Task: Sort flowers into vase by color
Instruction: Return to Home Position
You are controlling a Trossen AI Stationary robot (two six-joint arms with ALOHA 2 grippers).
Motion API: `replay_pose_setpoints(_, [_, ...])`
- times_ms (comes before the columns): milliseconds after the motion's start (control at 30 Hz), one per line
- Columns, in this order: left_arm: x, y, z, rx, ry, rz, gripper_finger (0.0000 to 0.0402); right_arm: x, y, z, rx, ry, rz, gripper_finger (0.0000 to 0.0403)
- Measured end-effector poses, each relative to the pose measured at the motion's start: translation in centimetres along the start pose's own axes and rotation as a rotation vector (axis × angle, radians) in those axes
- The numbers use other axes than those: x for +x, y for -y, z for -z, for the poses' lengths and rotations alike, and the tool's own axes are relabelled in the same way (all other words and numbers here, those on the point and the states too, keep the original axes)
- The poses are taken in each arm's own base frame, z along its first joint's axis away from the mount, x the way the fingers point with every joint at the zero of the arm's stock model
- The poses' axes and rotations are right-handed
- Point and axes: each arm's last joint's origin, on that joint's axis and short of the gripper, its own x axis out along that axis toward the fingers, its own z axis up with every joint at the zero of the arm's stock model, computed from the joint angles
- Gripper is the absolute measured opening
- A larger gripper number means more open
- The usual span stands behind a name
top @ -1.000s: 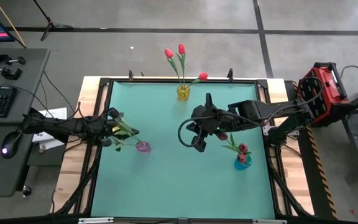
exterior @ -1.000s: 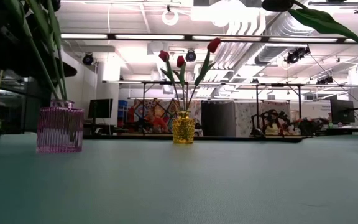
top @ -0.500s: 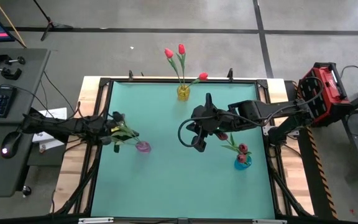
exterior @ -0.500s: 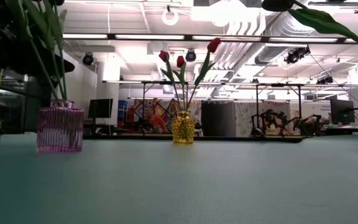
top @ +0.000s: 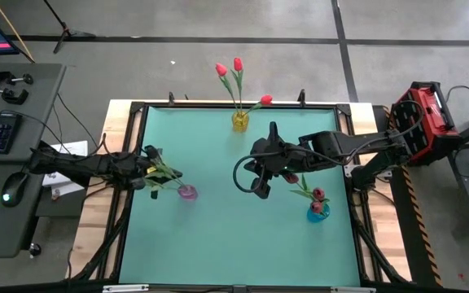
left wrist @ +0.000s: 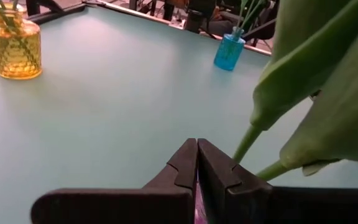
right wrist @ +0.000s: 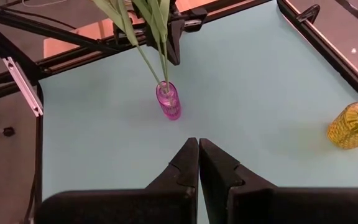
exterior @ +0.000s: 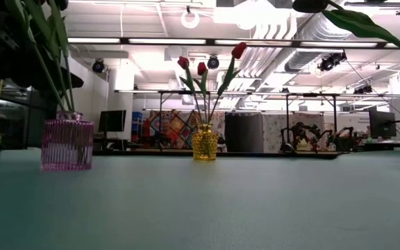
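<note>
No flower lies loose on the teal surface point(top: 218, 244); every tulip in view stands in a vase. The red tulips point(top: 237, 63) are in the yellow vase point(top: 240, 121) at the far edge, and the crimson tulips point(top: 317, 194) are in the blue vase point(top: 317, 213) on the right. The violet vase point(top: 187, 193) on the left holds a bunch whose green leaves point(left wrist: 316, 81) crowd the left wrist view; their heads are hard to make out.

The sorting looks finished, but the right arm is not yet retreating to rest.

The left pincer point(left wrist: 197, 144) hangs just beside the violet vase, low among those leaves. Its fingers are pressed together and hold nothing. The right pincer point(right wrist: 198, 142) hovers over the middle of the surface, between the violet and blue vases. It is likewise closed and empty.

Next, the left arm probably needs to draw back toward its own side, rising clear of the leaves so the light vase is not tipped. The right arm should later fold back past the blue vase without brushing its stems.
</note>
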Motion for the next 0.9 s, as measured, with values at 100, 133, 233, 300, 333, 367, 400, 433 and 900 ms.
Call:
replay_pose_setpoints(100, [0.0, 0.0, 0.0, -0.027, -0.004, 0.007, 0.0000, 0.0, 0.0, 0.0, -0.024, 0.000, 0.000, 0.0000])
replay_pose_setpoints(133, [0.0, 0.0, 0.0, -0.028, -0.004, 0.007, 0.0000, 0.0, 0.0, 0.0, -0.030, 0.000, -0.001, 0.0000])
replay_pose_setpoints(233, [0.0, 0.0, 0.1, -0.022, -0.007, 0.006, 0.0000, 0.0, 0.0, 0.0, -0.038, 0.000, -0.001, 0.0000])
replay_pose_setpoints(300, [0.0, 0.0, 0.1, -0.020, -0.007, 0.006, 0.0000, 0.0, 0.0, 0.0, -0.043, 0.000, -0.001, 0.0000])
replay_pose_setpoints(333, [0.0, 0.0, 0.1, -0.020, -0.007, 0.006, 0.0000, 0.0, 0.0, 0.0, -0.044, 0.000, -0.001, 0.0000])
replay_pose_setpoints(367, [0.0, 0.0, 0.1, -0.020, -0.007, 0.006, 0.0000, 0.0, 0.0, 0.0, -0.042, -0.001, -0.001, 0.0000])
replay_pose_setpoints(400, [0.0, 0.0, 0.1, -0.020, -0.007, 0.006, 0.0000, 0.0, -0.1, 0.0, -0.038, -0.004, -0.009, 0.0000])
replay_pose_setpoints(433, [0.0, 0.0, 0.1, -0.020, -0.007, 0.007, 0.0000, -0.1, -0.2, 0.1, -0.039, -0.011, -0.019, 0.0000])
replay_pose_setpoints(900, [0.0, 0.0, 0.0, -0.019, -0.007, 0.008, 0.0000, -9.6, 0.1, 4.4, 0.037, -0.075, 0.084, 0.0000])
